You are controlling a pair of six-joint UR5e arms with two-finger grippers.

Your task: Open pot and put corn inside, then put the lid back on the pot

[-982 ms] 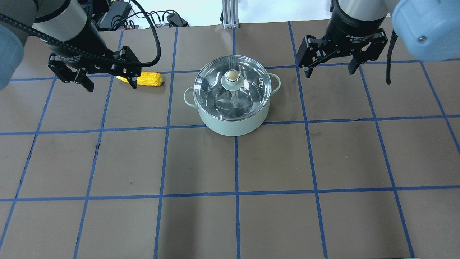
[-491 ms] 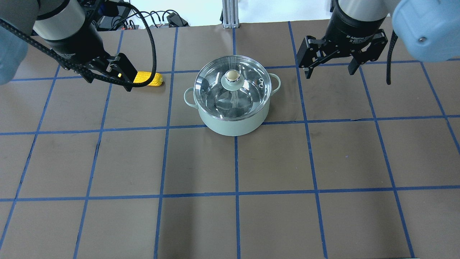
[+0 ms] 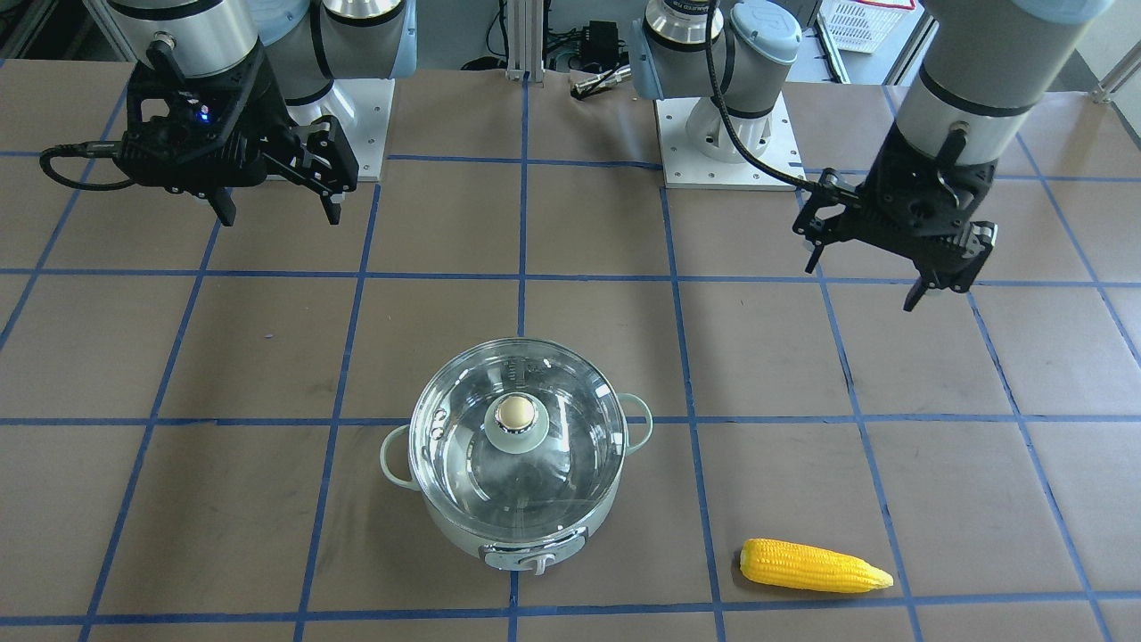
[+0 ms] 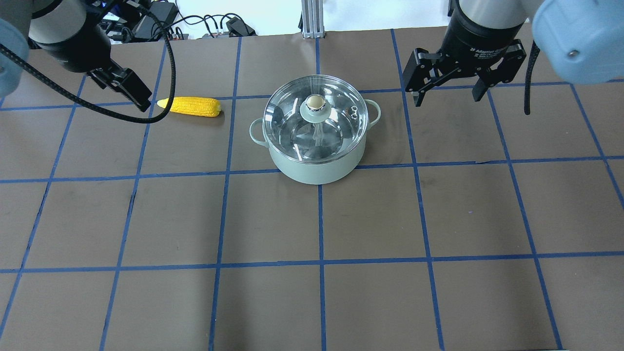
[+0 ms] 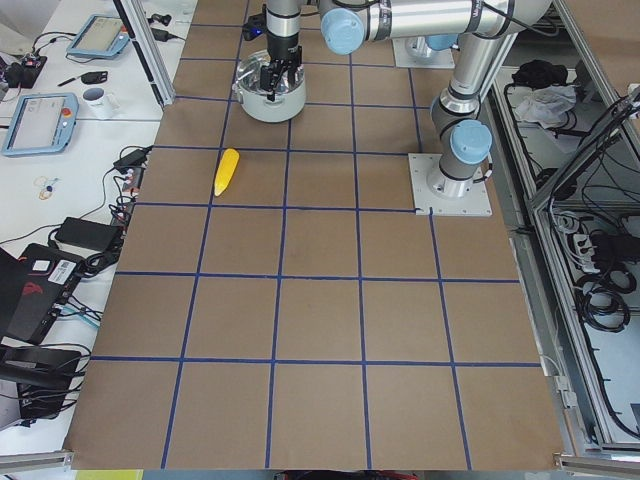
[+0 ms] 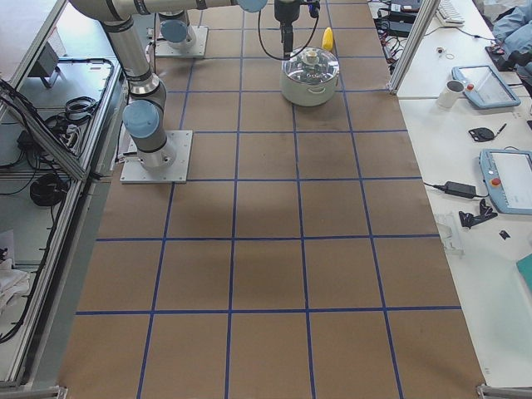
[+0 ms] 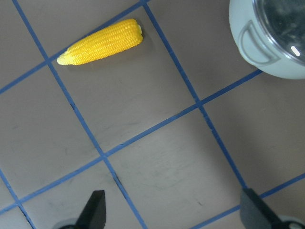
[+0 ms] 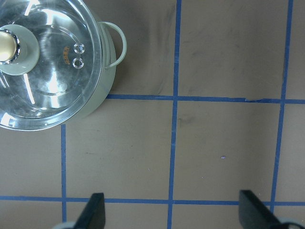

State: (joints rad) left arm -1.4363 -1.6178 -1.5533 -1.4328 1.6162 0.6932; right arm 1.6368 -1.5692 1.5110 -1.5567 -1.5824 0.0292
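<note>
— Where's the pot (image 4: 317,171)?

— Mid-surface (image 4: 370,302), on a crossing of blue tape lines (image 4: 321,219), with the glass lid (image 4: 287,124) seated on its rim. The corn (image 4: 191,106) lies flat, well apart from it on the robot's left, its tapered end pointing away from the pot.

— And the arms?

— Both hang above the surface, touching nothing. The left gripper (image 3: 863,283) is back from the corn, the right gripper (image 3: 278,218) off to the pot's other side. Each wrist view shows its fingers (image 7: 95,212) spread wide.

— Do the views differ?

— The front-facing one shows the pot's control knob (image 3: 532,561), which the overhead hides behind the wall. The overhead shows only one left finger – the arm covers the other. The right wrist view picks out two vent holes (image 8: 78,55) in the lid.

— Anything around?

— A black cable (image 4: 171,68) loops from the left arm past the corn's tip.
</note>
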